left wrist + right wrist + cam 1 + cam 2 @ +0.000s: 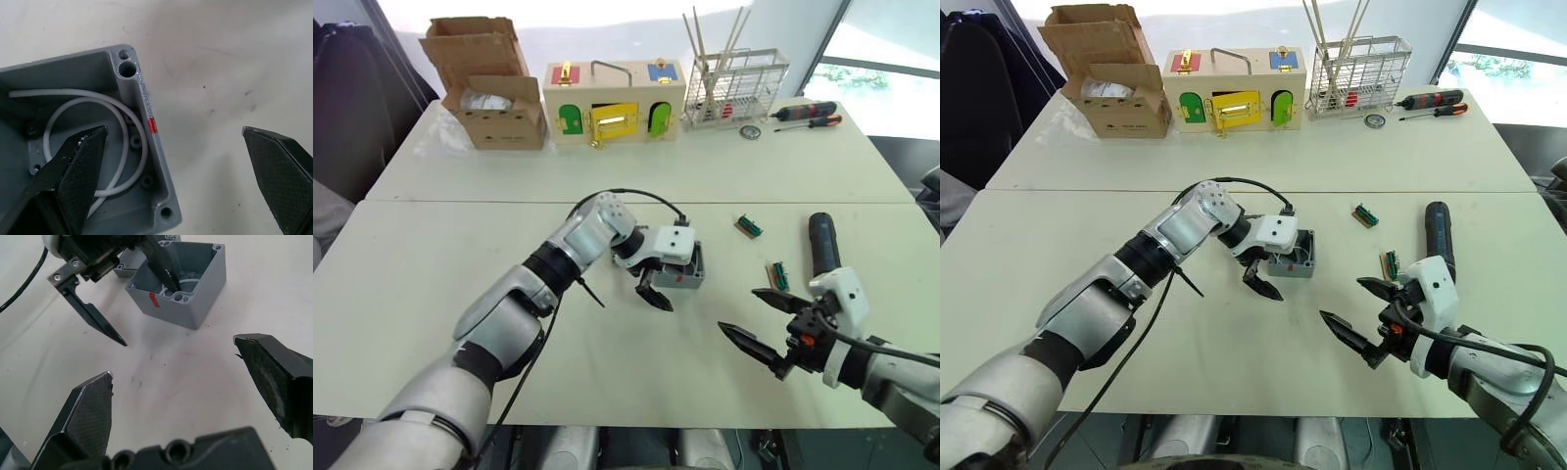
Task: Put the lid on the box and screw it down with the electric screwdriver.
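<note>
The grey box [691,270] stands open-topped in the middle of the table, with a white ring inside and a red mark [152,126] on its near wall. My left gripper [671,292] is open and straddles that wall: one finger [73,166] is inside the box, the other [279,171] outside. The lid [128,259] lies flat just left of the box, mostly hidden under my left gripper. The electric screwdriver [822,245] lies on the table to the right. Just in front of it, my right gripper [737,310] hangs open and empty, pointing toward the box.
Along the back stand a cardboard box [489,83], a wooden box with coloured doors [612,103] and a wire rack [734,83]. Two hand screwdrivers [808,113] lie at the back right. Small green parts [749,227] [778,276] lie near the electric screwdriver.
</note>
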You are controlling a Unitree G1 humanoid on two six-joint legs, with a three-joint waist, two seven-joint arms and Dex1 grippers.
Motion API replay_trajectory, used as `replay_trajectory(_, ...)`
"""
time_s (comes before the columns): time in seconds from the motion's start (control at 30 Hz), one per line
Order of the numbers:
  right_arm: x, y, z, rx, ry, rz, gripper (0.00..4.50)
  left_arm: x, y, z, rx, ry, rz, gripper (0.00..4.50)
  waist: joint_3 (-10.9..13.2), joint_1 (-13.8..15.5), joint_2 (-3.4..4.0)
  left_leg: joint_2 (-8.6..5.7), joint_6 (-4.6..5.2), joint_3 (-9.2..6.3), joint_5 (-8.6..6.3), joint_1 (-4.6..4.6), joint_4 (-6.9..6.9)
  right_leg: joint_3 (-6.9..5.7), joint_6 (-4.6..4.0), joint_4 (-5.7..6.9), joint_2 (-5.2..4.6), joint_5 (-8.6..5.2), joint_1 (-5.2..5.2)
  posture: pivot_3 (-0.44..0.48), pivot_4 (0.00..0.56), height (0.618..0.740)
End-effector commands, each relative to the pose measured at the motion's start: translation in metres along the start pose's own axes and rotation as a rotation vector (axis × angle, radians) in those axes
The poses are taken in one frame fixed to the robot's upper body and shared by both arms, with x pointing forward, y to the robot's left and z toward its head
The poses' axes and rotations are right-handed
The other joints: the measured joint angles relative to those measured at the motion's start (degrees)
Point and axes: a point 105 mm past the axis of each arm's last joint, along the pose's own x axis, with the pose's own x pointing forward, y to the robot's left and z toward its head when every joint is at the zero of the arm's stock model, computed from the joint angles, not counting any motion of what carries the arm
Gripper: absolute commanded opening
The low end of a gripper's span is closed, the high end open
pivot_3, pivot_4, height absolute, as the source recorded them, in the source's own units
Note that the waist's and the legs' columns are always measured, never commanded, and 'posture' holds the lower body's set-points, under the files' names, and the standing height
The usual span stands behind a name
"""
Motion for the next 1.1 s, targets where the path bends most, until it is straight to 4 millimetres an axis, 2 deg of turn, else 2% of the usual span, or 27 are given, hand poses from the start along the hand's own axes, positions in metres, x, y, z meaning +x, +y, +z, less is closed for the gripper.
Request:
replay_trajectory(0.03, -0.004, 0.003, 0.012, -0.051, -0.042, -0.019, 4.5, -0.006, 0.008, 0.007, 0.042, 0.008, 0.02, 3.67, 0.0, 0.0, 0.0, 0.0, 0.0, 0.0, 0.0, 0.0, 0.0, 0.0, 0.0, 0.0, 0.0, 0.0, 0.0, 0.0, 0.15, 0.734)
replay_trajectory(0.27, -0.001, 0.007, 0.014, -0.042, -0.061, -0.03, 4.5, -0.004, 0.009, 0.016, 0.103, 0.006, 0.005, 0.05, 0.0, 0.03, 0.0, 0.01, 0.0, -0.01, 0.0, 0.0, 0.0, 0.0, 0.01, 0.01, 0.0, 0.0, 0.0, 0.0, 0.15, 0.734)
replay_trajectory(0.4, -0.001, 0.008, 0.014, -0.034, -0.063, -0.036, 4.5, -0.005, 0.008, 0.016, 0.146, 0.019, -0.004, 0.01, 0.0, 0.02, 0.0, 0.0, 0.0, -0.01, 0.0, 0.0, 0.01, -0.01, 0.01, 0.01, 0.0, 0.0, 0.0, 0.0, 0.15, 0.734)
replay_trajectory(0.53, -0.001, 0.01, 0.009, -0.023, -0.052, -0.038, 4.5, -0.013, 0.003, 0.023, 0.323, -0.002, -0.072, 0.01, 0.0, 0.04, 0.0, 0.0, 0.0, -0.01, 0.0, 0.0, 0.0, -0.01, 0.01, 0.01, 0.0, 0.0, 0.0, 0.0, 0.15, 0.734)
replay_trajectory(0.63, 0.0, 0.01, 0.009, -0.015, -0.058, -0.043, 4.5, -0.014, 0.005, 0.027, 0.369, -0.021, -0.092, 0.01, 0.0, 0.06, 0.0, -0.01, 0.0, 0.0, 0.0, 0.0, 0.01, 0.0, 0.01, 0.01, -0.01, 0.0, 0.0, 0.0, 0.15, 0.734)
replay_trajectory(0.97, 0.003, 0.016, 0.006, 0.023, -0.077, -0.07, 4.5, -0.013, 0.007, 0.032, 0.397, -0.018, -0.172, 0.01, 0.01, 0.02, -0.02, -0.13, 0.02, 0.0, -0.01, -0.01, 0.02, -0.02, 0.02, 0.03, 0.0, 0.0, 0.0, 0.0, 0.15, 0.734)
replay_trajectory(1.1, 0.001, 0.017, 0.003, 0.032, -0.079, -0.084, 4.5, -0.014, 0.007, 0.027, 0.41, 0.014, -0.184, 0.01, 0.01, -0.02, -0.02, -0.13, 0.03, -0.01, 0.0, 0.0, 0.02, -0.02, 0.03, 0.06, 0.01, -0.01, 0.0, 0.0, 0.15, 0.734)
